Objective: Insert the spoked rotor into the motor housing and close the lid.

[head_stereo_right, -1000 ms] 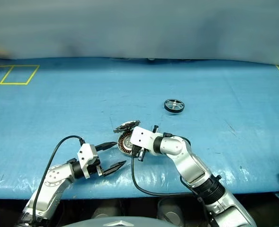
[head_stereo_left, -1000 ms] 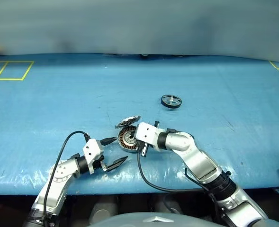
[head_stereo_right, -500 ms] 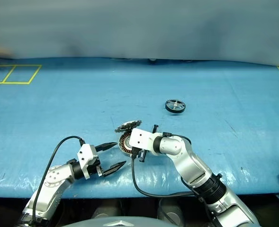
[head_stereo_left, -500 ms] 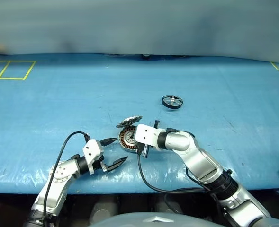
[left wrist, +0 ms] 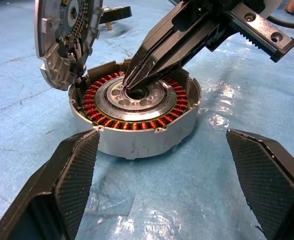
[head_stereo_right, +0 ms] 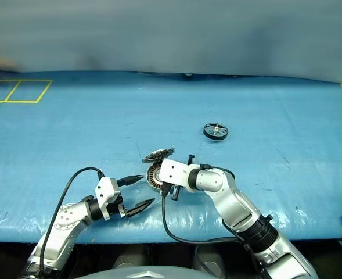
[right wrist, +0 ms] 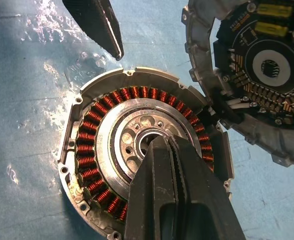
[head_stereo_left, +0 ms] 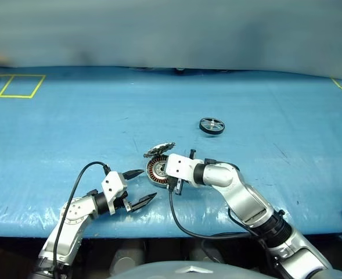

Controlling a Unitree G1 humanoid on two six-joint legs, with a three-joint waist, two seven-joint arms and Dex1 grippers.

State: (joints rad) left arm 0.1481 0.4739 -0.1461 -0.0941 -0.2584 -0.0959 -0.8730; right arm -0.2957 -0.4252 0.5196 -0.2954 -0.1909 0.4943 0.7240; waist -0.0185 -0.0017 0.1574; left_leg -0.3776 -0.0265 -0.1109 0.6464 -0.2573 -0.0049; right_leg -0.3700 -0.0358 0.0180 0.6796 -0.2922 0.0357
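Our right claw (left wrist: 132,82) has its two black fingers pressed tight together, and the tip pokes into the hole in the middle of the motor housing (left wrist: 137,122). Our left claw (head_stereo_left: 137,188) is spread wide and holds nothing; it sits just beside the housing, pointing at it. The housing lies flat on the blue table (head_stereo_left: 72,128), with its orange wire ring showing. The lid (right wrist: 256,75) stands up, open, joined to the housing's edge. The spoked rotor (head_stereo_left: 211,125) lies by itself, well apart, farther back on the table.
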